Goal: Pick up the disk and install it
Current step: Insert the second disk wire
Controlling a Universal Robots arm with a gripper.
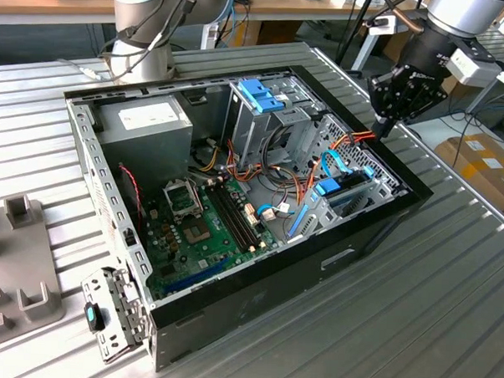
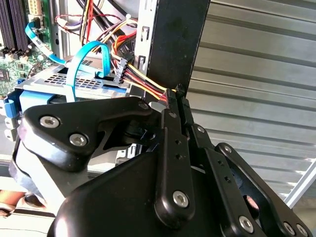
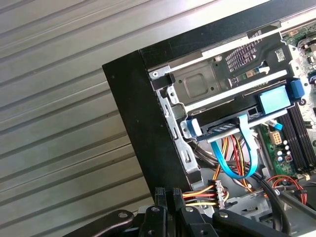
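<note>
The disk (image 1: 346, 186) lies in the drive bay at the corner of the open computer case on the exterior view's right, light blue rails around it. In the first wrist view the disk (image 3: 273, 100) sits in the metal cage with a blue data cable (image 3: 237, 158) looping below it. My gripper (image 1: 382, 128) hangs over that corner's rim, above and just outside the disk. In both wrist views its fingertips (image 2: 175, 94) (image 3: 168, 192) are shut on a bundle of yellow, red and orange power wires (image 3: 197, 196) that ends in a black connector (image 3: 218, 190).
The case (image 1: 256, 298) lies open on a ribbed metal table (image 1: 431, 314). Inside are a grey power supply box (image 1: 146, 122), the motherboard (image 1: 200, 224) and a blue bracket (image 1: 260, 93) on an upright cage. Grey fixtures (image 1: 20, 229) stand at the exterior view's left.
</note>
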